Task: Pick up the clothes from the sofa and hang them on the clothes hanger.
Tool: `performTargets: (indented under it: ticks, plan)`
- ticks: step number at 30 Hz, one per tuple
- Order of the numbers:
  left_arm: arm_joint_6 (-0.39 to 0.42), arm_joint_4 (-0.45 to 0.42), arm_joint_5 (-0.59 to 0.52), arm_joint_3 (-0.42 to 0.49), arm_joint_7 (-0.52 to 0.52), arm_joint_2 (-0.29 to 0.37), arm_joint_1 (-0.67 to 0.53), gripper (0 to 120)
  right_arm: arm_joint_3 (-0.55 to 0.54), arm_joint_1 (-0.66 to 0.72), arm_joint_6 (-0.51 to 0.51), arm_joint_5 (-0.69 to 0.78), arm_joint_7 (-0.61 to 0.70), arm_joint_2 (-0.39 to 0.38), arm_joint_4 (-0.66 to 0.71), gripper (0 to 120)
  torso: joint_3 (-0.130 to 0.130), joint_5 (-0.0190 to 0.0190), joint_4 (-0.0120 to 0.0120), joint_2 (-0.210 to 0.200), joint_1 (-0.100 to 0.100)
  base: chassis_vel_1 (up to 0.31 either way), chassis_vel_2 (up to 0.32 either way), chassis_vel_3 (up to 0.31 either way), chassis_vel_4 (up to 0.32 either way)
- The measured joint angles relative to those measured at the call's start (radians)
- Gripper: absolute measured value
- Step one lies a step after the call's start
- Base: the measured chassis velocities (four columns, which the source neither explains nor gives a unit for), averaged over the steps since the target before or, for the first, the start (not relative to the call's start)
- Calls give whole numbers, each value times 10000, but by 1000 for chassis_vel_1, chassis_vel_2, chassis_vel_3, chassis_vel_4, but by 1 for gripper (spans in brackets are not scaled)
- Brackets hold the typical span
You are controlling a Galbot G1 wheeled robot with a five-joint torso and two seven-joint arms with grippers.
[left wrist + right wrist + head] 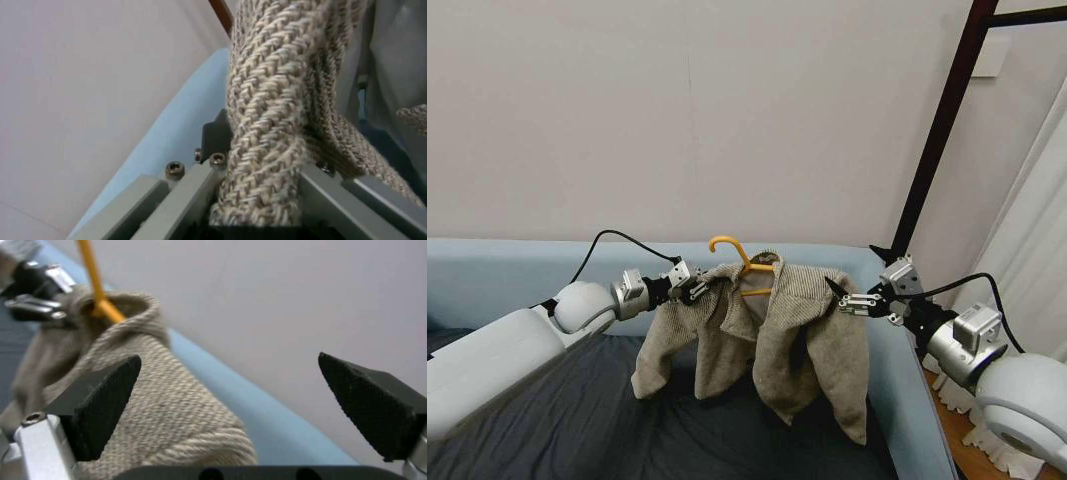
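A beige woven jacket (797,340) hangs on a yellow hanger (732,250), held up in the air above the sofa. My left gripper (692,290) is shut on the jacket's left shoulder; in the left wrist view the thick weave (273,115) is pinched between its fingers (263,200). My right gripper (847,300) is at the jacket's right shoulder, open. In the right wrist view its black fingertips (228,357) stand wide apart, with the jacket (153,410) lying by one finger and the hanger's stem (93,280) beyond it.
The light blue sofa (507,265) has a dark seat cushion (577,430) under the jacket. A dark clothes rack pole (937,130) slants up at the right, past the sofa's arm. A pale curtain (1037,240) hangs at the far right over the wooden floor (972,450).
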Motion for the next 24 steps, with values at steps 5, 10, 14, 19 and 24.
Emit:
performTargets:
  ticks: [5, 10, 14, 19, 24]
  plan:
    - [-136, -31, 111, 2, 221, -12, 60, 0, -311, 104, -276, -192, -1225, -61, -342, 100, 0, 4, -5, 0, 0, 0, 0, 0, 0]
    - [-259, -76, 256, 123, 463, -49, 56, 0, -457, 197, -451, -589, -2012, -139, -557, 100, 0, 2, -3, 0, 0, 0, 0, 0, 0]
    - [-355, -54, 504, 253, 561, -138, -22, 0, -509, 219, -632, -747, -2252, -178, -571, 100, 0, 1, -3, 0, -1, 0, 0, 0, 0]
    - [-445, -70, 851, 450, 628, -286, -144, 0, -651, 220, -935, -943, -2407, -187, -627, 100, 1, 2, -3, 0, 0, 0, 0, 0, 0]
    - [-530, -163, 1239, 549, 663, -387, -190, 0, -1007, 382, -1425, -883, -2387, -163, -539, 86, 0, 2, -4, 1, 0, 0, 0, 0, 0]
